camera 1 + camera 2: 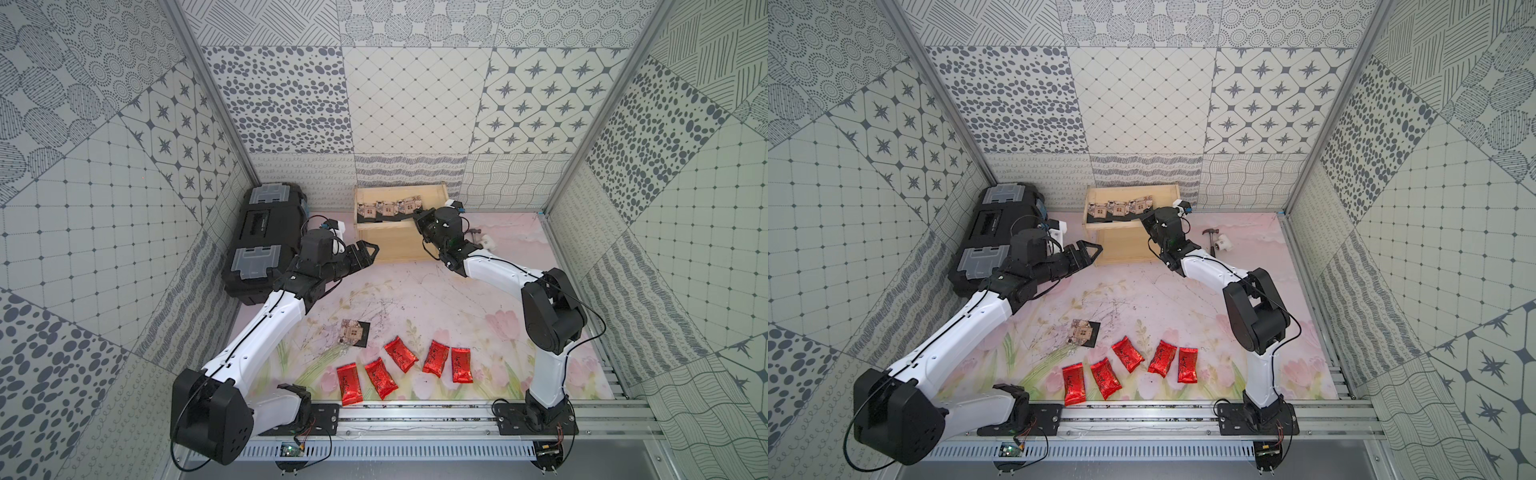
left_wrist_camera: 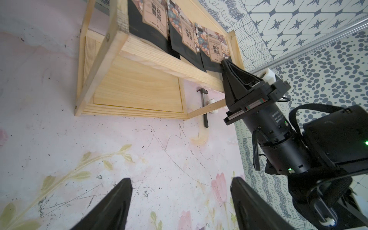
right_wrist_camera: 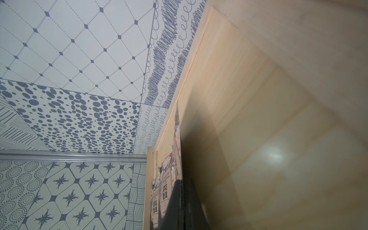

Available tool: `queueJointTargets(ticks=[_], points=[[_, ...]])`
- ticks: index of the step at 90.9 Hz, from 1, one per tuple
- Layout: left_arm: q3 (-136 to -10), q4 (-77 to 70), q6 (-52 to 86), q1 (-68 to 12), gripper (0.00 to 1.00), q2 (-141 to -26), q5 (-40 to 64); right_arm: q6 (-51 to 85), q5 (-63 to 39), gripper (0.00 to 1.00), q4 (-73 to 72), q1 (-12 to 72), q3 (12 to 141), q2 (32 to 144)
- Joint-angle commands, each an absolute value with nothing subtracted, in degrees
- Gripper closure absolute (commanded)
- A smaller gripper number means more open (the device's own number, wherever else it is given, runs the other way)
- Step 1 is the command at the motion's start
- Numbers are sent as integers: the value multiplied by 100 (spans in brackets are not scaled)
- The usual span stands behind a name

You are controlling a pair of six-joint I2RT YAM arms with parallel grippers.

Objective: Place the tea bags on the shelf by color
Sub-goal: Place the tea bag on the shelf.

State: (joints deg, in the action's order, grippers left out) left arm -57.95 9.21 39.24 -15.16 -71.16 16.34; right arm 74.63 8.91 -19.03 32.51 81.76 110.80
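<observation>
- Holding three black sachets (image 1: 388, 209) in a row, the upper tier of the shelf (image 1: 399, 245) carries the only packets; the lower tier shows plain board.
- These sachets lean back, overlap at their edges and overhang the front rail.
- At that rail the right jaws are pinched shut on the lower corner of the end sachet (image 2: 216, 46).
- Off the shelf's near left corner the left jaws stand wide apart, gripping nothing, above the desk (image 1: 415, 291).
- A fourth sachet (image 1: 355, 332) lies flat on the desk, near five red pouches (image 1: 400, 354) in a loose row by the near edge.
- In both top views the right arm (image 1: 494, 270) hides the shelf's right end.
- The right wrist view is mostly blurred wood, with what seems to be the held sachet's dark edge close to the lens.
- The shelf is pale grained wood with thin legs.
- The pouches are shiny crinkled foil with dark script.
- The sachets are matte black with beige house labels.
- A black toolbox (image 1: 262, 237) with grey latches sits left of the shelf; a hammer (image 1: 1210, 241) lies to its right.
</observation>
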Motion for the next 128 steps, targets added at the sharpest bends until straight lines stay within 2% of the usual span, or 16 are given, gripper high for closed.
queueJointTargets(ticks=[1,26,70,115,120,128], points=[[-5775,929,3718,-1445,17,-7086,1599,7478,947,92,-1955,3281,8323,11215],[-5784,886,3703,-1446,17,-7101,1659,7467,883,72,-1741,3282,8273,11123],[-5773,854,3774,-1442,17,-7064,1635,7725,354,53,-221,3153,8499,10895],[-5689,681,3883,-1412,17,-7007,1709,7479,-202,51,417,2909,8779,10774],[-5693,666,3885,-1417,17,-7003,1726,7400,-297,57,468,2869,8852,10807],[-5687,666,3882,-1417,17,-6991,1729,7348,-355,71,508,2817,8840,10808]])
